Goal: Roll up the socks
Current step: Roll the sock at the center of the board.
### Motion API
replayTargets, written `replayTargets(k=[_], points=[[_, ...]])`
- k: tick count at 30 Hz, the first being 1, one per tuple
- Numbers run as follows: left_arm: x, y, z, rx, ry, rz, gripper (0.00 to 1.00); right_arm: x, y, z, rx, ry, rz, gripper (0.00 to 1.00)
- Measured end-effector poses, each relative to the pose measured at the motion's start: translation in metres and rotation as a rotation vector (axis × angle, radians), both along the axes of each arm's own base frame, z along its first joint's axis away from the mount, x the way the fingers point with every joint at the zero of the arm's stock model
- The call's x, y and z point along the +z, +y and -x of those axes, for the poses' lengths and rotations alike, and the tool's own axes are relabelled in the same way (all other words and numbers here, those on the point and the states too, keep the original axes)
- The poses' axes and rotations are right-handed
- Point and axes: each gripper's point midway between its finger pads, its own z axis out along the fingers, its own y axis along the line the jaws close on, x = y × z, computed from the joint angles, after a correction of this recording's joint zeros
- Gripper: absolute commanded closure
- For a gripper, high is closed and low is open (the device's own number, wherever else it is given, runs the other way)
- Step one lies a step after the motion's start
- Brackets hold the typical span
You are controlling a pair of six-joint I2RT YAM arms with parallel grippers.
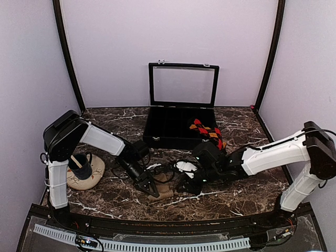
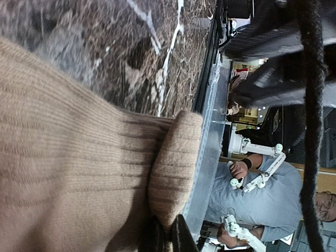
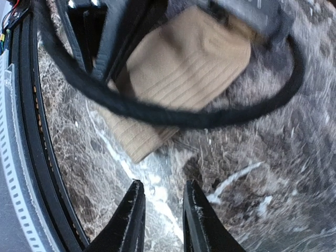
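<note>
Left wrist view showed the left fingers (image 2: 182,240) clamped on the folded end of the tan sock (image 2: 79,157), probably to anchor the roll on the bench (image 1: 236,184). The right fingers (image 3: 131,220) hung slightly apart and empty just beside it. The argyle sock (image 1: 207,130) lay at the black case (image 1: 163,137).

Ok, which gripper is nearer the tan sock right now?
Left. The left gripper is pinching a fold of the tan sock; the right gripper sits just short of the sock's edge, jaws apart over the table, not touching it.
</note>
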Motion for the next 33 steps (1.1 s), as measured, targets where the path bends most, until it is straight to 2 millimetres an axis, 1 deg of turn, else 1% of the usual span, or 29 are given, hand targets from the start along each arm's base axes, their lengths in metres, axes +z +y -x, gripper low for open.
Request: replayTargets(k=[3, 6, 9, 15, 19, 27, 33], points=[[-0.004, 0.004, 0.005, 0.002, 0.037, -0.002, 1.00, 0.009, 0.013, -0.002, 0.031, -0.063, -0.006, 0.71], [-0.008, 0.007, 0.011, 0.003, 0.068, -0.012, 1.00, 0.011, 0.022, 0.003, 0.068, -0.111, -0.001, 0.69], [-0.010, 0.011, 0.016, 0.004, 0.091, -0.015, 1.00, 0.008, 0.030, 0.012, 0.116, -0.141, 0.017, 0.63], [-0.012, 0.016, 0.019, 0.014, 0.127, -0.012, 1.00, -0.005, 0.042, 0.031, 0.212, -0.178, 0.071, 0.59], [-0.011, 0.017, 0.018, 0.020, 0.140, 0.000, 1.00, -0.008, 0.047, 0.039, 0.254, -0.199, 0.091, 0.56], [-0.008, 0.018, 0.017, 0.025, 0.158, 0.028, 1.00, -0.015, 0.056, 0.040, 0.304, -0.237, 0.122, 0.55], [-0.007, 0.019, 0.017, 0.024, 0.169, 0.047, 1.00, -0.022, 0.061, 0.038, 0.334, -0.256, 0.143, 0.60]])
